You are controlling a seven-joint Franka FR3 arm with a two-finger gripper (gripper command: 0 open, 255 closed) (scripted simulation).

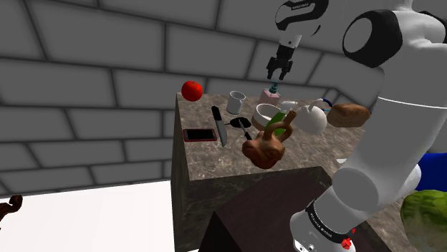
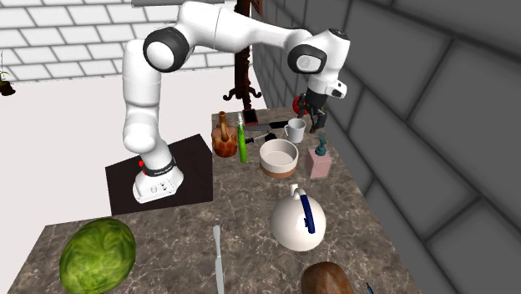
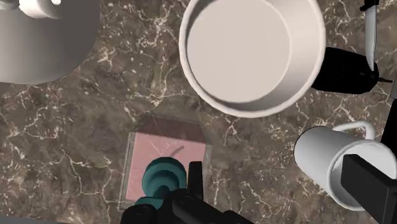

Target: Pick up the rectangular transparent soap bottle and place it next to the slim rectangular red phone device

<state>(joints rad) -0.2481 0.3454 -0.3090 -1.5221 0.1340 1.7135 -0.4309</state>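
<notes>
Approach step: black two-finger gripper [image 1: 279, 74], fingers apart, hangs off-centre above the clear pink rectangular teal-pump soap bottle [image 3: 153, 153]; next: centre, descend, clamp.

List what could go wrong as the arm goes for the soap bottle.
1. The open fingers are off-centre: the soap bottle has its pump beside one finger, not between them; a straight descent could hit it and tip the bottle.
2. The other finger hangs over the mug, with the bowl close; either could get knocked.
3. The knife lies beside the phone, crowding the drop spot.
</notes>
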